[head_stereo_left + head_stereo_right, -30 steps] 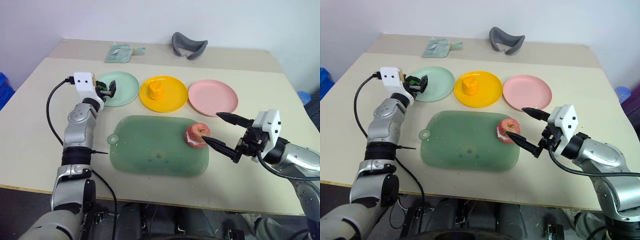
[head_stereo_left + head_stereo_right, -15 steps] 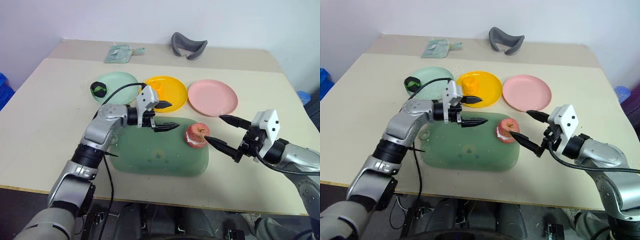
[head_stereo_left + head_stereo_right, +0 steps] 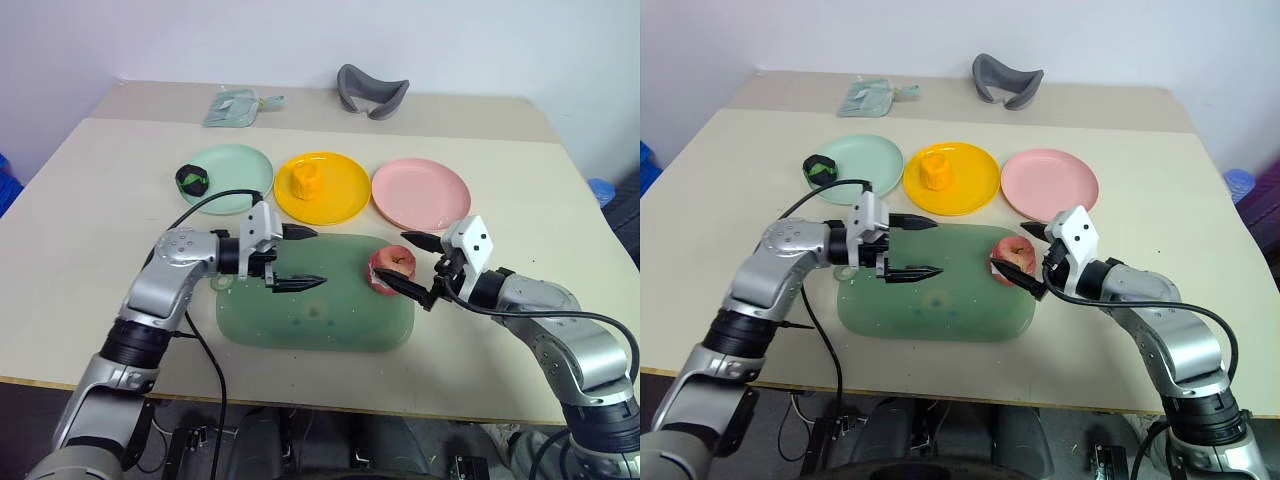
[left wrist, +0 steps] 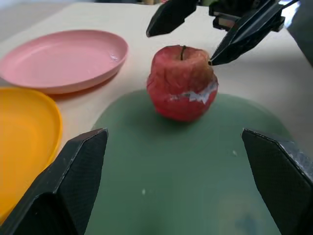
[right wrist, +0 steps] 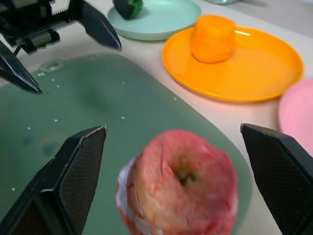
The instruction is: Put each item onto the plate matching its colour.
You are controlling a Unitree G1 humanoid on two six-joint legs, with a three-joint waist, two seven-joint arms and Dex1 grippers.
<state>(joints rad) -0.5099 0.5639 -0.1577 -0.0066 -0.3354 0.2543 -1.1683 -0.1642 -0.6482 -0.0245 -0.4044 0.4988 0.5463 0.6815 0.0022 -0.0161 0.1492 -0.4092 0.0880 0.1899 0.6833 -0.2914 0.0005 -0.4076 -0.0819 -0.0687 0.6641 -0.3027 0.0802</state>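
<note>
Apple (image 3: pixel 392 268) on the green mat's (image 3: pixel 300 325) 3 o'clock edge, unplaced.
Right gripper (image 3: pixel 412 266) wide, straddling it; left gripper (image 3: pixel 300 258) wide at 9 o'clock. Risk: an off-centre pinch rolls it off the mat, short of pink plate (image 3: pixel 421 193) at 12.

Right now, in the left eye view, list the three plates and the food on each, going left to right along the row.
Dark green-and-black lump on the mint green plate → orange-yellow chunk on the yellow plate → pink plate, with nothing on it.
</note>
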